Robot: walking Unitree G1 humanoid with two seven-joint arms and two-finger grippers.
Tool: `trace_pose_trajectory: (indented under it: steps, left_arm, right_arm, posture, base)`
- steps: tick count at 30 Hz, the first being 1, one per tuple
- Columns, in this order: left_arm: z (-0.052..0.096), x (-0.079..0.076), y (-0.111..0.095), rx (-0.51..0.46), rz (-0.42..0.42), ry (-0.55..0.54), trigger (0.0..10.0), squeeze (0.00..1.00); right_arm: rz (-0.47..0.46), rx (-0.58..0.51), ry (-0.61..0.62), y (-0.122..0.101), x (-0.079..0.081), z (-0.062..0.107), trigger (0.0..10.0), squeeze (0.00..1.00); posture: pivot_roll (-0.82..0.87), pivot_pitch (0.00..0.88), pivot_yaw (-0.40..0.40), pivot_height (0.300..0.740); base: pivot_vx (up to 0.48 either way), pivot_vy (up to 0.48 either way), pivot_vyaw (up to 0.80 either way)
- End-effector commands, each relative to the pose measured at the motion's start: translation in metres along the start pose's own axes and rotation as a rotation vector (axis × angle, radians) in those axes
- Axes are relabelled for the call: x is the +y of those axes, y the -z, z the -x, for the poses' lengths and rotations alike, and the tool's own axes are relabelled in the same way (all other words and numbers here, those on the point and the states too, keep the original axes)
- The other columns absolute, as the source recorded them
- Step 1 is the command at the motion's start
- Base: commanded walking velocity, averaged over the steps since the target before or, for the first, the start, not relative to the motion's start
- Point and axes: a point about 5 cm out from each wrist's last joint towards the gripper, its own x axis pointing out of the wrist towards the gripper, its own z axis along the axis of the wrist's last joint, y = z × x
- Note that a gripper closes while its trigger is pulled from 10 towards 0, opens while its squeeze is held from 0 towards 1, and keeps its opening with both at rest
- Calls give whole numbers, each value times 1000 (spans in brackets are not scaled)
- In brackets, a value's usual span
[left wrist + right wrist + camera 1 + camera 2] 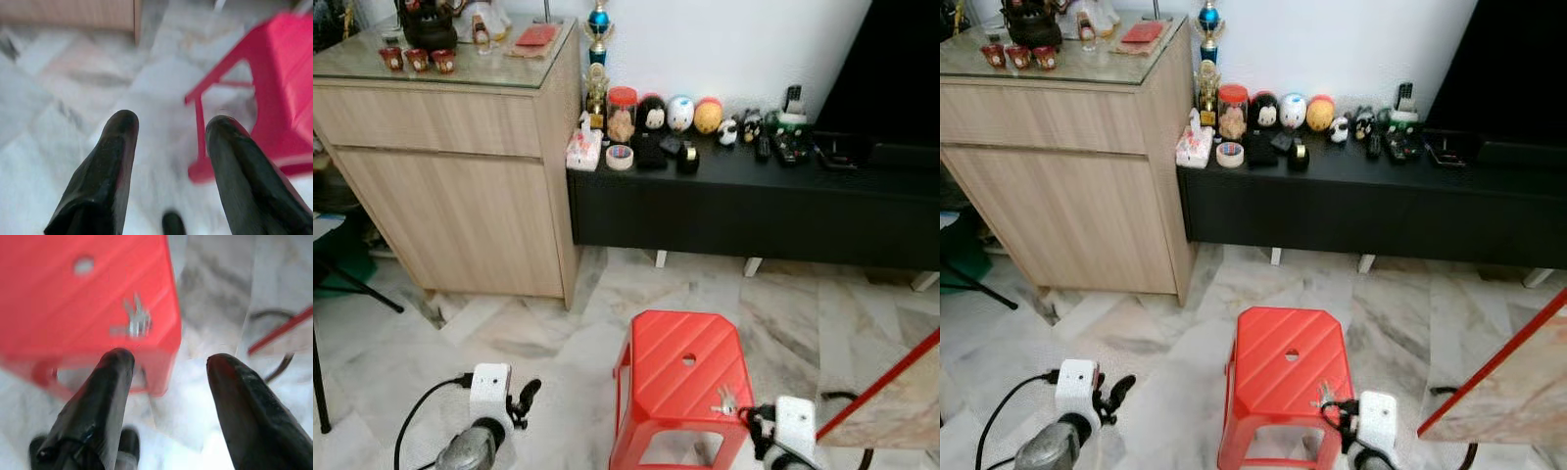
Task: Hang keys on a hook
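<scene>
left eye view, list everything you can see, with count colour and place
stool: 1, red, on the marble floor, near middle
keys: 1 bunch, silver, on the stool top near its right front corner
cabinet: 1, light wood with glass top, upper left
low bench: 1, black, along the wall, small figurines and trinkets on it
tape roll: 1, pale, left end of the bench
trophy: 1, blue, by the wall
left end effector: open, over the floor left of the stool
right end effector: open, just short of the keys
</scene>
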Motion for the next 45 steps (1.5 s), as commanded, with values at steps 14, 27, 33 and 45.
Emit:
trace_pose_trajectory:
  steps: [14,27,33,45]
  left_arm:
    - [6,3,22,118,-23,-7,10000,0]
    - [6,3,22,118,-23,-7,10000,0]
    - [11,7,39,199,13,-63,10000,0]
    - [18,7,59,287,80,-145,10000,0]
  right_arm:
    - [-34,19,10,4,3,0,10000,0]
    - [-34,19,10,4,3,0,10000,0]
    - [-34,124,7,24,2,6,10000,0]
    - [-15,246,-13,48,1,14,10000,0]
  posture:
    - [-5,0,-30,740]
    - [-5,0,-30,740]
    - [8,0,-34,740]
    - [7,0,-34,740]
  base:
    - [0,0,0]
    - [0,0,0]
    - [0,0,0]
    - [0,0,0]
